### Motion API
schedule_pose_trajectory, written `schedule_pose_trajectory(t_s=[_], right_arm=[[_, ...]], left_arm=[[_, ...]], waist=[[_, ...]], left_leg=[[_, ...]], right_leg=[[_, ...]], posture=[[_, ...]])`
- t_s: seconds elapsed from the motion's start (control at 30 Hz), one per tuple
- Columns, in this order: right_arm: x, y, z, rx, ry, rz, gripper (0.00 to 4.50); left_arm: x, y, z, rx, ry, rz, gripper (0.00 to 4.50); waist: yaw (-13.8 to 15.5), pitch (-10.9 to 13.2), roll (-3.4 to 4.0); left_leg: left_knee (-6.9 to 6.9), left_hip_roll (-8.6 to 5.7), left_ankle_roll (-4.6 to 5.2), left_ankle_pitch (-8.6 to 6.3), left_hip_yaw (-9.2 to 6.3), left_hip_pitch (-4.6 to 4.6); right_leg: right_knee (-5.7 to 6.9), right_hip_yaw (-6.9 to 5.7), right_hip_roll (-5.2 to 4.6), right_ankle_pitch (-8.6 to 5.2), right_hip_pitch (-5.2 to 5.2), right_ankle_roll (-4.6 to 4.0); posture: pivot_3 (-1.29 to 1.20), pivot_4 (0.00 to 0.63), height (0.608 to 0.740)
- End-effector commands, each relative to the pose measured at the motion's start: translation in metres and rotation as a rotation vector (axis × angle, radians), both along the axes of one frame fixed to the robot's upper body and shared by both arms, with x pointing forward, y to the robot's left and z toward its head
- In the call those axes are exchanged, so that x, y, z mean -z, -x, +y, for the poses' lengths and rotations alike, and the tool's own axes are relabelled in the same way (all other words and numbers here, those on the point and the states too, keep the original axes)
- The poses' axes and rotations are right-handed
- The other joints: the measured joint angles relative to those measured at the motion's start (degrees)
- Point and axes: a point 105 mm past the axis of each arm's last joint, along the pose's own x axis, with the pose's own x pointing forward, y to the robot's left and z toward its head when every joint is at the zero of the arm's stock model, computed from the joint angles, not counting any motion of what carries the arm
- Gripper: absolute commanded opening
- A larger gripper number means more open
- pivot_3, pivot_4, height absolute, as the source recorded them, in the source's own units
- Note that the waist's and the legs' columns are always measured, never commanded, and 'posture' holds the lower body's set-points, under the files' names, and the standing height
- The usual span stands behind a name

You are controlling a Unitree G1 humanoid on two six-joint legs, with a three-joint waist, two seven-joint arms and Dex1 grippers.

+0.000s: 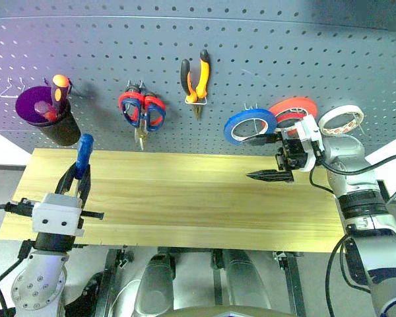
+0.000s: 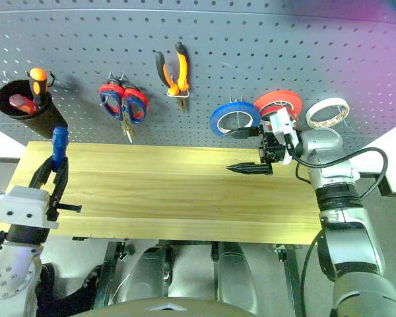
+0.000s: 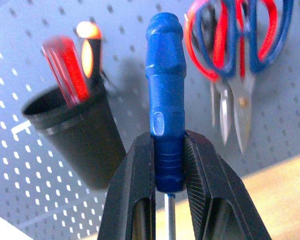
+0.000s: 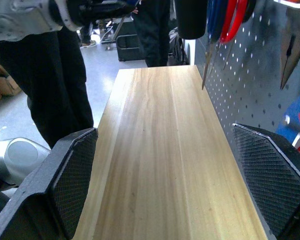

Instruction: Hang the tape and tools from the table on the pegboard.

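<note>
Yellowish plank surface (image 1: 185,198) beneath grey pegboard (image 1: 251,59); my left pincer (image 3: 168,150) grips the blue-handled screwdriver (image 3: 165,100), my right pincer (image 4: 165,185) gapes; a person (image 4: 50,75) stands beyond.

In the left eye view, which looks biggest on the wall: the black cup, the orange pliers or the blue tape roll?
1. Black cup.
2 and 3. Blue tape roll and orange pliers: too alike to rank, one wide, the other tall and slim.

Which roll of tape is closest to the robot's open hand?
The blue tape, hanging just above the right hand. The red-orange roll and white roll hang farther right.
</note>
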Motion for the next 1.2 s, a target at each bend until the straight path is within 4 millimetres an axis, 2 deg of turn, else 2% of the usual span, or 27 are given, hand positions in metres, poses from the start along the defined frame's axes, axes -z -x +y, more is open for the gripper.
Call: schedule_pose_trajectory(t_s=[0.03,0.33,0.43,0.5,0.6,0.73,0.83,1.2], right_arm=[[-0.009,-0.001,0.0,-0.009,-0.023,-0.037,4.5],[-0.008,-0.003,-0.001,-0.001,-0.02,-0.043,4.5],[-0.009,-0.004,0.0,-0.003,-0.025,-0.047,4.5],[-0.009,-0.004,0.0,-0.002,-0.023,-0.047,4.5],[-0.008,-0.003,-0.001,0.0,-0.023,-0.043,4.5],[-0.007,-0.002,-0.002,0.004,-0.02,-0.042,4.5],[-0.006,-0.002,-0.002,0.004,-0.019,-0.04,4.5],[-0.006,-0.001,-0.004,0.009,-0.019,-0.037,4.5]], left_arm=[[-0.024,0.001,0.002,-0.009,-0.02,-0.082,0.46],[-0.066,-0.011,-0.006,0.006,-0.062,-0.175,0.46],[-0.079,-0.017,-0.008,0.017,-0.065,-0.198,0.46],[-0.09,-0.02,-0.011,0.032,-0.069,-0.216,0.46],[-0.106,-0.024,-0.012,0.036,-0.081,-0.25,0.46],[-0.121,-0.028,-0.003,-0.005,-0.071,-0.275,0.46],[-0.126,-0.031,-0.001,-0.013,-0.083,-0.281,0.46],[-0.145,-0.035,0.027,-0.093,-0.062,-0.31,0.46]], waist=[[0.02,-0.29,0.04],[0.1,-1.0,0.06],[-0.05,-1.02,0.04],[-0.21,-1.03,0.05],[-0.09,-1.04,0.03],[-0.24,-1.05,0.03],[-0.18,-1.05,0.03],[-0.23,-1.04,0.04]], left_leg=[[0.0,0.0,0.0,0.0,0.0,0.01],[0.0,0.01,-0.08,0.09,-0.02,0.18],[0.01,0.01,-0.12,0.14,-0.04,0.48],[0.0,0.04,-0.11,0.14,-0.06,0.99],[0.01,0.06,-0.12,0.14,-0.12,1.05],[0.0,0.06,-0.12,0.14,-0.16,1.06],[-0.01,0.06,-0.12,0.14,-0.16,1.05],[-0.01,0.06,-0.14,0.15,-0.18,1.07]], right_leg=[[0.02,0.0,0.0,0.01,0.0,0.0],[0.14,0.0,0.06,0.24,0.11,-0.2],[0.11,0.0,0.08,0.32,0.43,-0.3],[0.02,0.0,0.13,0.31,0.95,-0.31],[-0.07,0.0,0.17,0.26,1.08,-0.38],[-0.04,0.0,0.2,0.29,1.08,-0.33],[0.0,0.0,0.21,0.32,1.05,-0.3],[0.02,0.0,0.21,0.31,1.06,-0.32]], posture=[[0.15,0.183,0.733],[0.14,0.185,0.733],[0.14,0.187,0.733],[0.14,0.188,0.733],[0.13,0.19,0.733],[0.12,0.198,0.733],[0.12,0.199,0.733],[0.12,0.211,0.733]])
